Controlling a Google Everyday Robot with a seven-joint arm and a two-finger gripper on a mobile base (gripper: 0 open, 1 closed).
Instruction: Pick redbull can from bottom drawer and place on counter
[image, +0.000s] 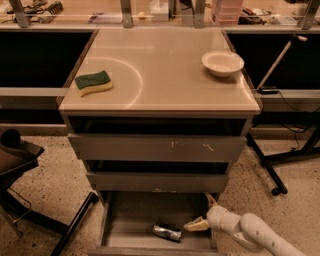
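Observation:
The redbull can (167, 232), slim and silver, lies on its side in the open bottom drawer (132, 220), near the drawer's front middle. My gripper (202, 214) reaches in from the lower right on a white arm and sits inside the drawer's right part, just right of the can. It is open and empty. One yellowish fingertip (193, 226) points at the can and stops a little short of it. The beige counter (165, 65) tops the cabinet above.
A green sponge (93, 82) lies on the counter's left side and a white bowl (222, 63) at its back right. Two wider grey drawer fronts (160, 148) overhang the bottom drawer. A black stand (30, 200) is at the left, and dark frame legs (265, 165) at the right.

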